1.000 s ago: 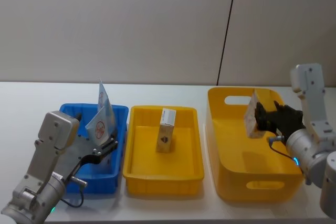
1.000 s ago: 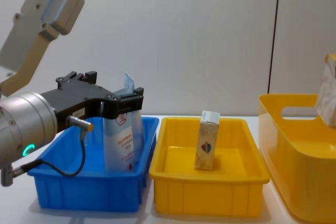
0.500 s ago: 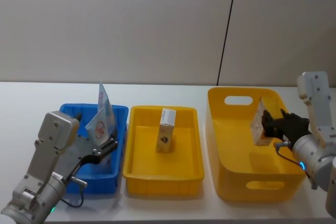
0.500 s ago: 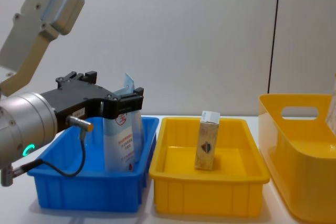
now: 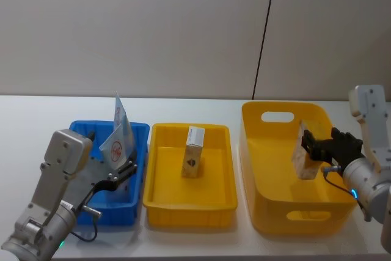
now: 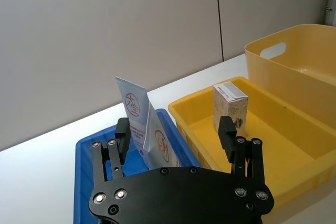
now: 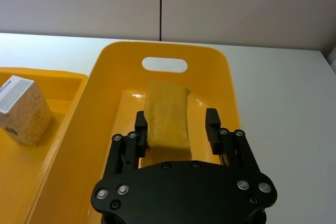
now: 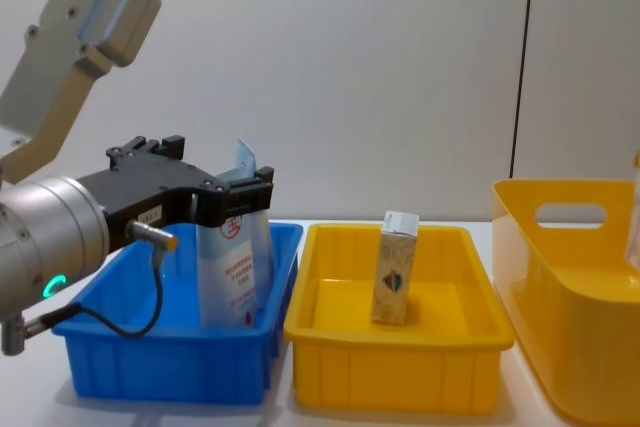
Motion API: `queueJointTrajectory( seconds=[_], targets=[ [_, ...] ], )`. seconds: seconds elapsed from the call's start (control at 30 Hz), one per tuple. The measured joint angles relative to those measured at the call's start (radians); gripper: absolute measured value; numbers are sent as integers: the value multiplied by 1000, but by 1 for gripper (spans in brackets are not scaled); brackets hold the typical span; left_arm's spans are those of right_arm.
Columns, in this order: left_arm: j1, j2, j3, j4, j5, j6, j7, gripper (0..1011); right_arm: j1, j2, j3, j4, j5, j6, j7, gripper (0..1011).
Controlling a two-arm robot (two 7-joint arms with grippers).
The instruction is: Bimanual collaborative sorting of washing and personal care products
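Likely stiff, slick tan soap-like block [image 5: 304,158] (take broad faces) mid-right in deep yellow plastic tub [image 5: 278,203]; right gripper [image 7: 176,115] released, left gripper [image 6: 174,124] agape

White table [image 5: 36,109], blue bin [image 5: 116,215], shallow yellow bin [image 5: 189,215], tall yellow tub [image 5: 275,207]

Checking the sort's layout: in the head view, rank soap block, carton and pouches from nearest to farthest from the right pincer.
1. The soap block, at the right pincer, in the right tub.
2. The carton, in the middle tray.
3. The pouches, in the left blue bin.
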State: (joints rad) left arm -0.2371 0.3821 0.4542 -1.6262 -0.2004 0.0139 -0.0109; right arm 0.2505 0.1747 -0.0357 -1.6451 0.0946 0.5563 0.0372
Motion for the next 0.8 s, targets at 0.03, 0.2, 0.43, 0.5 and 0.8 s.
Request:
queueJointTrajectory(
  seconds=[0.03, 0.2, 0.43, 0.5, 0.8],
  targets=[
    [0, 0, 0, 0, 0, 0, 0, 1001, 0, 0, 1, 0, 0, 0, 0, 622],
    [0, 0, 0, 0, 0, 0, 0, 1001, 1, 0, 3, 2, 1, -1, 1, 806],
    [0, 0, 0, 0, 0, 0, -1, 1001, 1, 0, 4, 4, 1, -2, 2, 973],
    [0, 0, -1, 0, 0, 4, -3, 1001, 1, 0, 5, 4, 1, -2, 2, 1003],
    [-7, -5, -7, 19, -11, 35, -20, 1001, 1, 0, 6, 5, 1, -3, 2, 1004]
  ],
)
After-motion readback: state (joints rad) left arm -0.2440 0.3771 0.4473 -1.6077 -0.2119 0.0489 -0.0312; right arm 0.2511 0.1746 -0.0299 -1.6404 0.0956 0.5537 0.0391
